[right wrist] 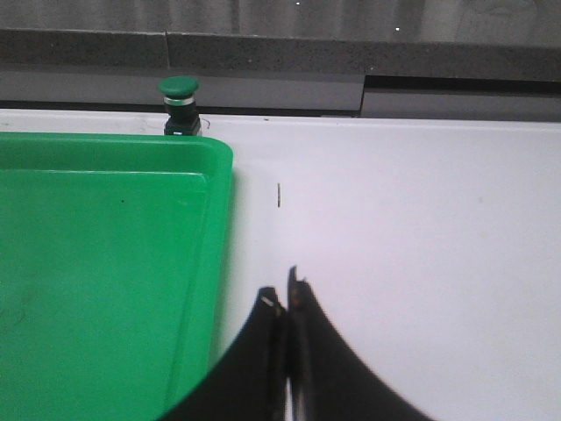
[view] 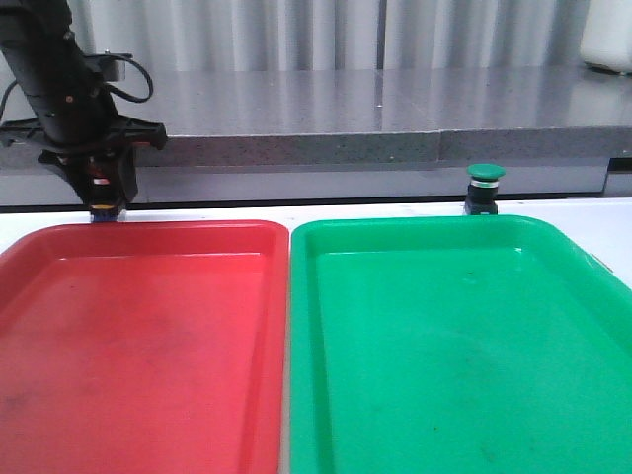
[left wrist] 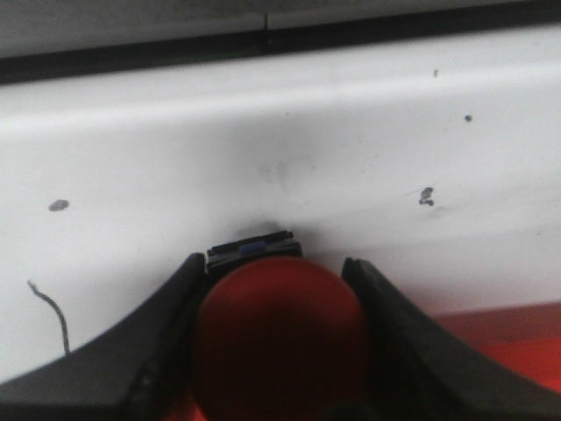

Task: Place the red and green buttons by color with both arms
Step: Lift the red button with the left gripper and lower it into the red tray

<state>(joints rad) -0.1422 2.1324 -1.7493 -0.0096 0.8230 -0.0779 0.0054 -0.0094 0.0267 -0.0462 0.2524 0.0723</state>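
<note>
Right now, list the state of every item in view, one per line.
Left pincer: shut on red button, behind the red tray's far rim.
Red button: gripped.
Right pincer: shut, holding nothing.
Green button: upright, untouched, behind green tray.
Red tray: empty.
Green tray: empty.

The red button [left wrist: 279, 338] sits clamped between my left fingers [left wrist: 162, 351], its dark domed cap toward the wrist camera and a blue-tinted base showing past it, just behind the red tray's [view: 138, 232] far rim. The green button [view: 485, 188] stands upright on the white table, green cap up over a silver collar and dark body, just beyond the green tray's [view: 415, 225] far edge
</note>
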